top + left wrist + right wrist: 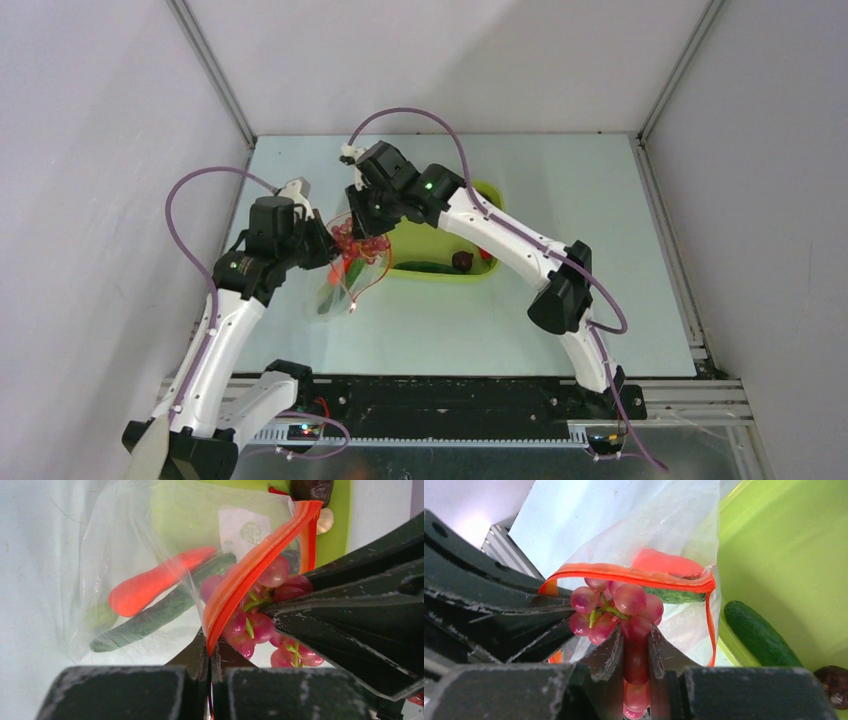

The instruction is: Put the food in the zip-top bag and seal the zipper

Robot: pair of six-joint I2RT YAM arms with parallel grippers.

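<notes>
The clear zip-top bag (340, 285) lies left of the tray, its mouth lifted. My left gripper (328, 252) (214, 647) is shut on the orange-red zipper (260, 560) at the mouth's edge. My right gripper (365, 232) (636, 635) is shut on the purplish grapes (616, 605) (250, 625) and holds them at the open mouth (624, 573). An orange carrot (150, 582) and a green cucumber (160, 615) lie inside the bag, under its white label (245, 530). No slider shows.
The lime-green tray (440, 276) (784, 545) stands right of the bag. It holds another cucumber (759, 632), a dark maroon ball (462, 260) (831, 680) and pale garlic (325, 520). White walls enclose the table.
</notes>
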